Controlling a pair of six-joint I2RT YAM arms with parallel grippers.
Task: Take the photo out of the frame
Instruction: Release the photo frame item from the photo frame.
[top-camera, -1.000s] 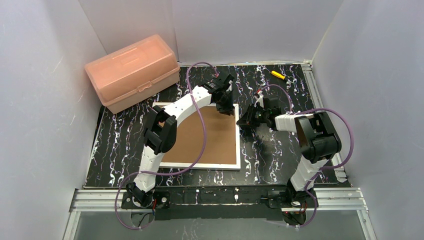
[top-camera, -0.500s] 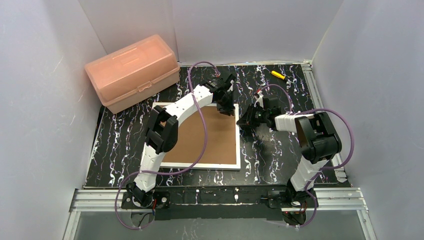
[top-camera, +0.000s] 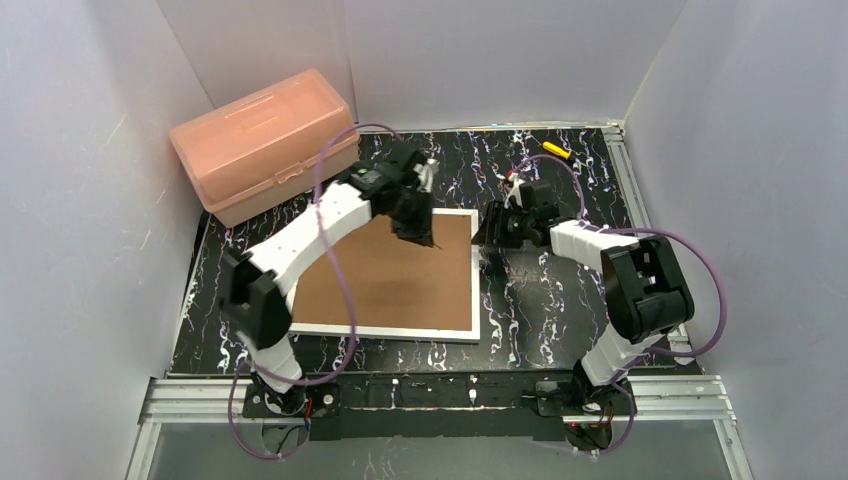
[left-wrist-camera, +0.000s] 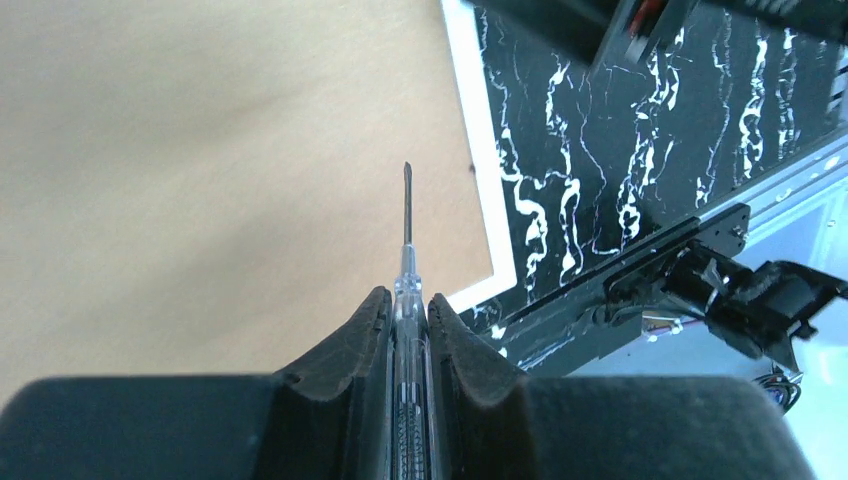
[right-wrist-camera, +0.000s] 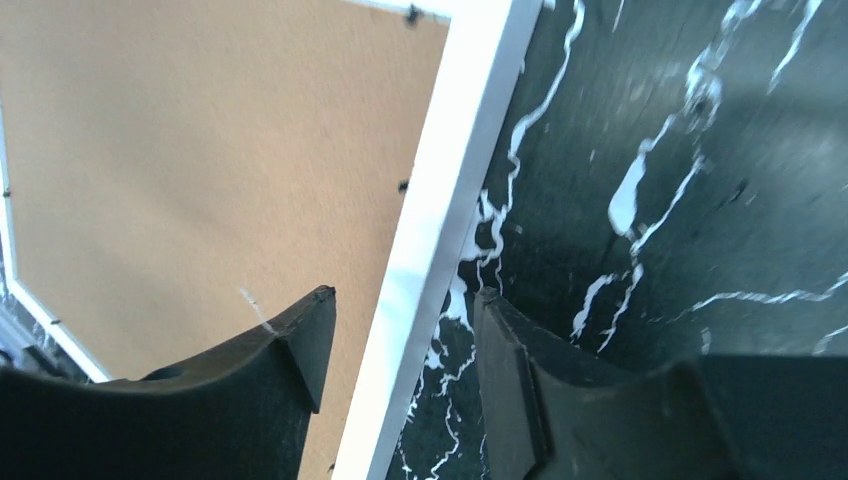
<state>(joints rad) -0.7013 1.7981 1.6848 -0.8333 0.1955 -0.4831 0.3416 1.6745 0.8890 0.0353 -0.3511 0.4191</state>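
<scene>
The frame (top-camera: 400, 290) is seen lying flat at the middle of the black marbled surface (top-camera: 530, 300), brown back upward, so the photo is hidden from view. Compared with a second ago, the frame is found in the same place, while the left arm has been shifted. The left arm has been swung toward 9 o'clock, its elbow now carried out over the frame's 8 o'clock corner. The left gripper (top-camera: 413, 228) has been drawn away from the frame's 1 o'clock corner to a spot over the brown back near the 12 o'clock edge. In the left wrist view this gripper (left-wrist-camera: 408, 305) is shown closed on a thin screwdriver (left-wrist-camera: 406, 230) with a clear handle, the shaft pointed out over the brown back (left-wrist-camera: 200, 150); whether the tip touches the board cannot be told. The right gripper (top-camera: 490, 232) has been kept by the frame's 3 o'clock edge and has been opened since the earlier pictures. In the right wrist view its jaws (right-wrist-camera: 400, 310) are seen parted astride the white border (right-wrist-camera: 440, 250), one finger over the brown back and the other over the surface, nothing being clamped. The pink box (top-camera: 265, 145) at 10 o'clock and a small yellow tool (top-camera: 556, 150) at 1 o'clock are left unmoved.
</scene>
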